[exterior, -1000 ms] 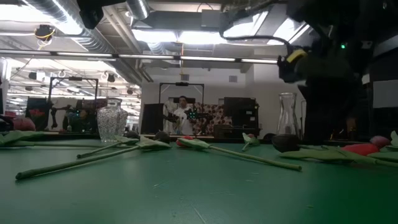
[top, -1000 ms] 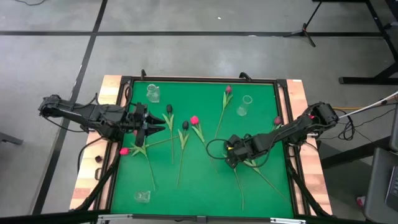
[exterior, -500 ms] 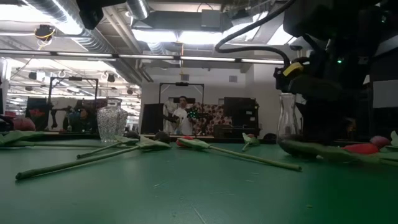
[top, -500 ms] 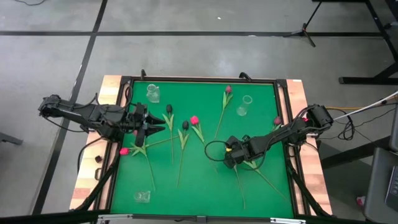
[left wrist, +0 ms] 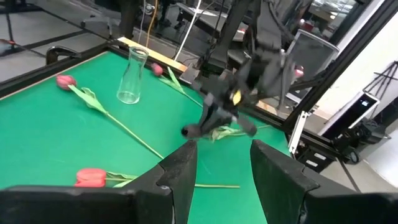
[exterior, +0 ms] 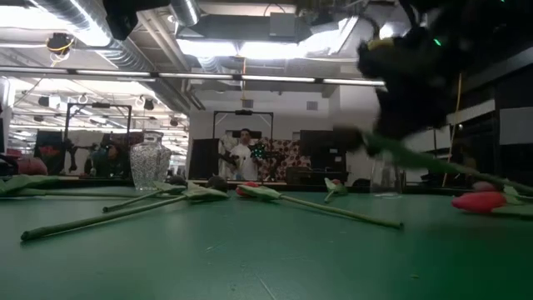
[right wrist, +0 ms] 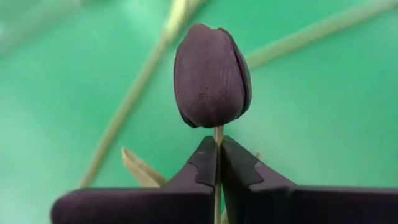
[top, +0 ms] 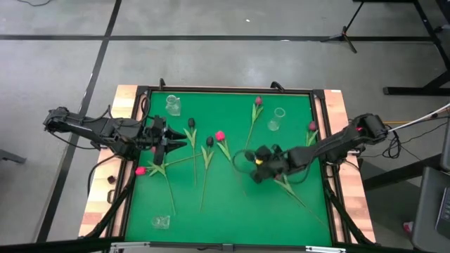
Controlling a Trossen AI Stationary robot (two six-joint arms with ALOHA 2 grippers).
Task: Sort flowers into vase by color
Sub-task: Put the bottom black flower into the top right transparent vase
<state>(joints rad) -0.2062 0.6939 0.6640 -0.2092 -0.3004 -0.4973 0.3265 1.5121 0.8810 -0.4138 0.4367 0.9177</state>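
The right wrist view shows right pincer (right wrist: 217, 163) pinching near-black tulip (right wrist: 212, 76).

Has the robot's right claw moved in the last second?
Yes. The right gripper, jaws shut on a dark tulip, has shifted toward the far side of the table, nearer the clear vase.

L tool (top: 171, 141): part open, table's left | R tool (right wrist: 218, 163): pinched closed, mid-table

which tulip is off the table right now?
The near-black tulip clamped just below its head in the right gripper. It hangs above the mat; the others lie flat.
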